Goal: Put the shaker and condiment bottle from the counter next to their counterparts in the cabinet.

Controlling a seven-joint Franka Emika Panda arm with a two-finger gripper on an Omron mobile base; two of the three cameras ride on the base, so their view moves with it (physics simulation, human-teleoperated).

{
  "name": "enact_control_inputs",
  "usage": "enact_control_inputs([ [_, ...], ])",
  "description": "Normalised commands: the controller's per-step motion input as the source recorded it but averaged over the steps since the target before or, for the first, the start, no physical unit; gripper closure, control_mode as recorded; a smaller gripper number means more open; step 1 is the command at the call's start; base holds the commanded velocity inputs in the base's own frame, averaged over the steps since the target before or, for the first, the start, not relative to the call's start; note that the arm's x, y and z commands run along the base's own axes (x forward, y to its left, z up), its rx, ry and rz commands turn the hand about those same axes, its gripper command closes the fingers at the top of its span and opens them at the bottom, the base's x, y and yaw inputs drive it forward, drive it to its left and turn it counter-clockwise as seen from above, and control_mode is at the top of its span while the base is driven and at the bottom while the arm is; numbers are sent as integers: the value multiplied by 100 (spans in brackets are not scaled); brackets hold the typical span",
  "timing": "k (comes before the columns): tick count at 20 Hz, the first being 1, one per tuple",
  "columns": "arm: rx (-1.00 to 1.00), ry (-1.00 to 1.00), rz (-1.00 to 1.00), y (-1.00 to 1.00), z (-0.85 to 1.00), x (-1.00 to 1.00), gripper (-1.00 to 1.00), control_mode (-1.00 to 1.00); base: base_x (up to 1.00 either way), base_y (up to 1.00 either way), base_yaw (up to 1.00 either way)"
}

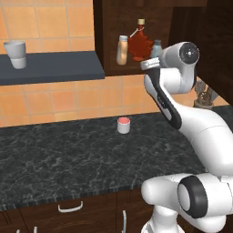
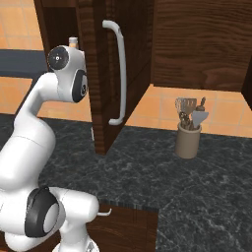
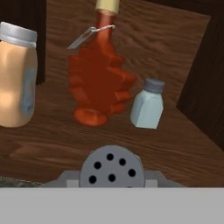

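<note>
In the hand view my gripper is shut on the shaker. Its round grey cap with holes fills the gap between the fingers, just in front of the cabinet shelf. On that shelf stand the counterparts: a red leaf-shaped bottle and, to its right, a second pale shaker. The tan condiment bottle stands on the shelf left of the red bottle. The left base view shows the same row in the cabinet: condiment bottle, red bottle, shaker.
A short white jar with a red lid stands on the black counter. White cups rest on the blue-grey wall shelf. The open cabinet door hangs right of the arm. A utensil holder stands by the wall.
</note>
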Motion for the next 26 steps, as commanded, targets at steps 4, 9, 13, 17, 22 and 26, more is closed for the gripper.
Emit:
enact_control_inputs([
  [4, 0, 0, 0, 0, -19, 23, 100, -100, 0, 0, 0],
  [9, 1, 0, 0, 0, 0, 20, 100, -100, 0, 0, 0],
  [13, 3, 0, 0, -4, 18, 1, 100, -100, 0, 0, 0],
  [17, 0, 0, 0, -2, 4, 10, 100, -100, 0, 0, 0],
  [22, 0, -1, 0, 0, 4, 20, 100, -100, 0, 0, 0],
  [26, 0, -1, 0, 0, 3, 32, 100, -100, 0, 0, 0],
])
